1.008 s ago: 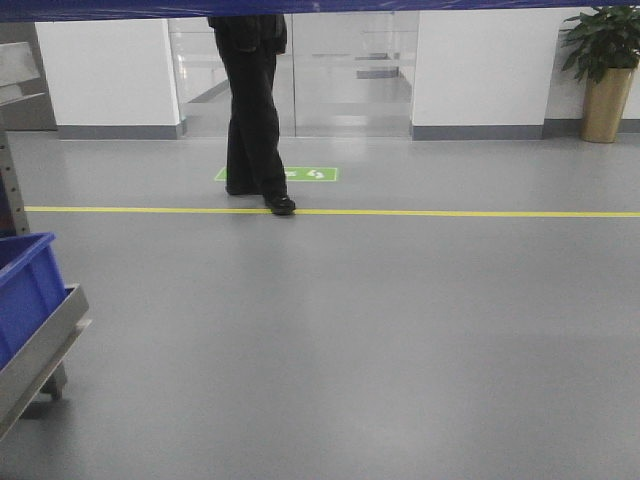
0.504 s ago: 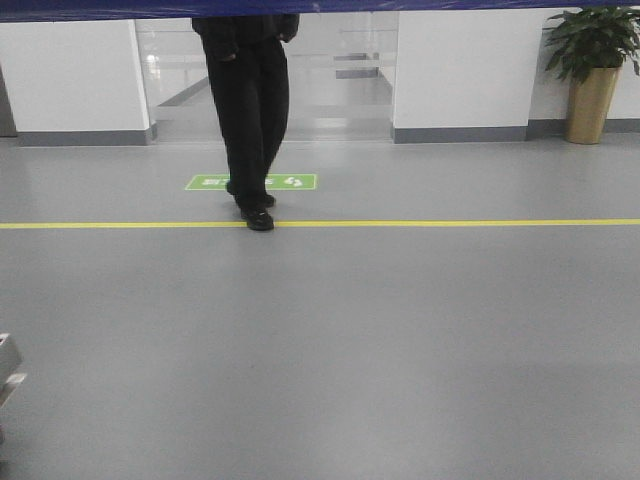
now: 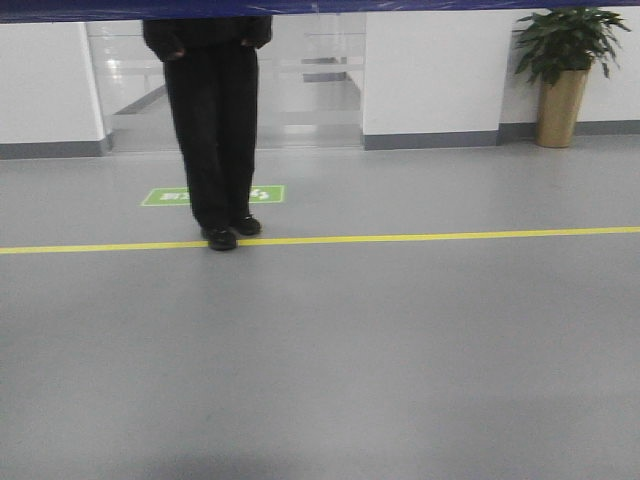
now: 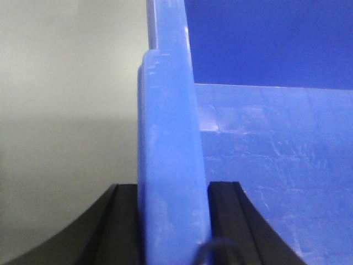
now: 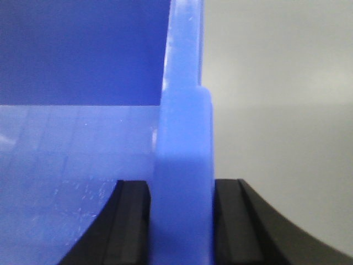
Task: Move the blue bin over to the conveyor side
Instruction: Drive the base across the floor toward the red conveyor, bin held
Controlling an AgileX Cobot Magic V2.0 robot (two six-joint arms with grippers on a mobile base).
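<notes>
Pinching the bin from both sides, the two grippers hold it between them. One marking I can find is a green sign on the grey floor, and its white figures are too blurred to read. The blue plastic in the wrist views shows only fine scratches.

The left gripper has its black fingers pressed against the two faces of a thick, pale blue wall, one finger outside the bin and one inside. The wall fills the whole gap. The bin's scuffed inside lies to the right of that wall, with blurred grey to the left. The right gripper mirrors it, with its fingers tight on either face of its own wall, blue inside to the left and grey to the right. Both wrists point straight along their walls, which stand upright in the views.

In the front view a dark blue band runs across the very top edge, seemingly the bin. Below it a person in black trousers and black shoes stands with toes at a yellow line, legs partly covering the sign. Behind is a glass doorway between white walls. A plant in a gold pot stands at the far right.
</notes>
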